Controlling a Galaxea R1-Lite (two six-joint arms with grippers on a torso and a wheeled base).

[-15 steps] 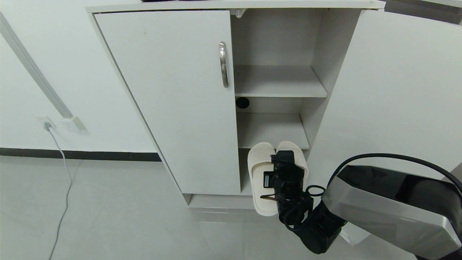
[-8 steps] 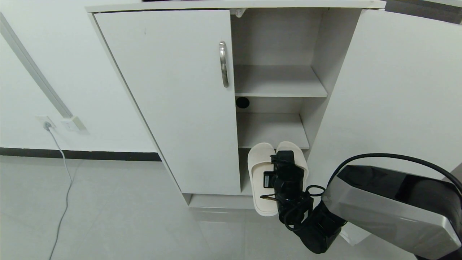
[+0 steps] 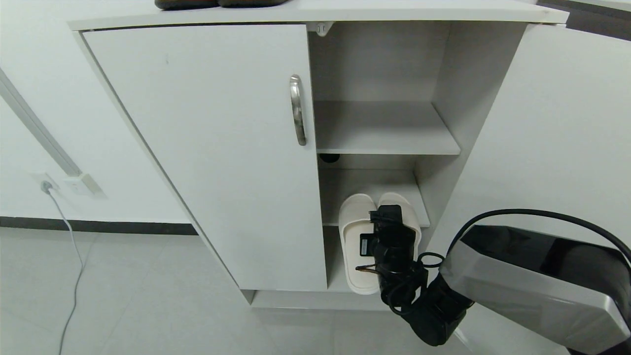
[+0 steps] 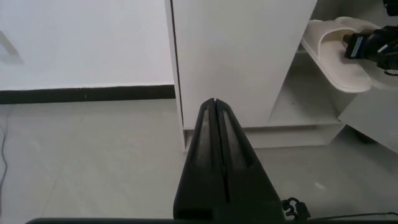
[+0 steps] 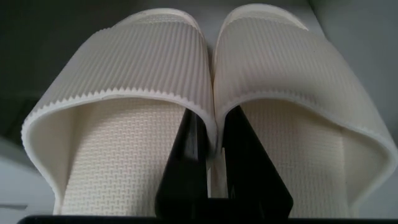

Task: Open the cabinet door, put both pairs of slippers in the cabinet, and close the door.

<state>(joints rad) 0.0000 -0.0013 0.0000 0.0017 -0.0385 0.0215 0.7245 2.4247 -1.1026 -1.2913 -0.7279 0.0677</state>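
**White slippers held at the cabinet mouth**

The right gripper (image 3: 389,217) clamps the white slippers (image 3: 356,236) by their touching inner edges. The head camera has shifted since earlier, so the cabinet (image 3: 197,148) looks nearer. The pair hangs at its open right side, by the lower shelf (image 3: 369,185). Dark slippers (image 3: 217,3) lie on top.

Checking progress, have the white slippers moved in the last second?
Yes: against the lower shelf, the slippers in the right gripper now reach deeper into the cabinet.
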